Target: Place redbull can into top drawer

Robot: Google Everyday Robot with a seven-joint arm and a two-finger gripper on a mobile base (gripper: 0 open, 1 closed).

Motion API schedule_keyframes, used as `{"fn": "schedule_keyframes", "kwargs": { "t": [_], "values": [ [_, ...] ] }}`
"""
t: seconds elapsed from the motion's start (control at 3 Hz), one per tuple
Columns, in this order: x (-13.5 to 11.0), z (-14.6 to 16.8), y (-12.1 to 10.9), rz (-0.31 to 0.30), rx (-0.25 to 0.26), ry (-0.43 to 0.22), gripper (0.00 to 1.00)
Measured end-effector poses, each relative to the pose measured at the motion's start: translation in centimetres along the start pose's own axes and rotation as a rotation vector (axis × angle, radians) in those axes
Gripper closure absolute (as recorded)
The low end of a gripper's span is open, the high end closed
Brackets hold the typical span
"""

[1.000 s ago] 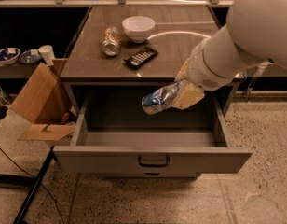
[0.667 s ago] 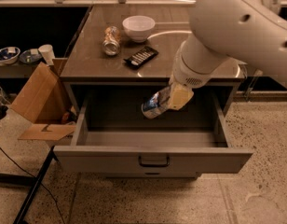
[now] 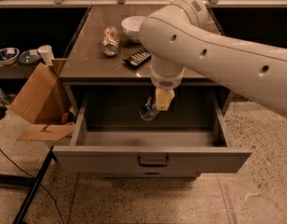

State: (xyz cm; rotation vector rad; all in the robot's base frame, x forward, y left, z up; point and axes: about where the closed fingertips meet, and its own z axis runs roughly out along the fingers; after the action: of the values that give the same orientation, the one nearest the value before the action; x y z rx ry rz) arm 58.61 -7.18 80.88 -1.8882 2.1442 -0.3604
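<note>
Swings left and dips since before. Hangs over the middle of the open top drawer (image 3: 101, 158), gripper (image 3: 158, 107) letting go of the redbull can (image 3: 148, 112).

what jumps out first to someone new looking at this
The big white arm fills the upper right, its gripper letting go of the redbull can over the open top drawer. Behind, the cabinet top carries an orange-tan can, a white bowl and a black snack bar.
</note>
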Motion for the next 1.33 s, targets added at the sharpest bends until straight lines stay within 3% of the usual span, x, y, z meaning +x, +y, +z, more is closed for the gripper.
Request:
{"fn": "schedule_keyframes", "kwargs": {
  "t": [0.33, 1.0, 1.33],
  "values": [
    [-0.8, 1.3, -0.1, 0.008, -0.002, 0.034, 0.54],
    [-0.6, 0.8, 0.1, 0.016, -0.014, 0.028, 0.07],
    [0.0, -0.5, 0.5, 0.014, -0.013, 0.011, 0.00]
  ]
}}
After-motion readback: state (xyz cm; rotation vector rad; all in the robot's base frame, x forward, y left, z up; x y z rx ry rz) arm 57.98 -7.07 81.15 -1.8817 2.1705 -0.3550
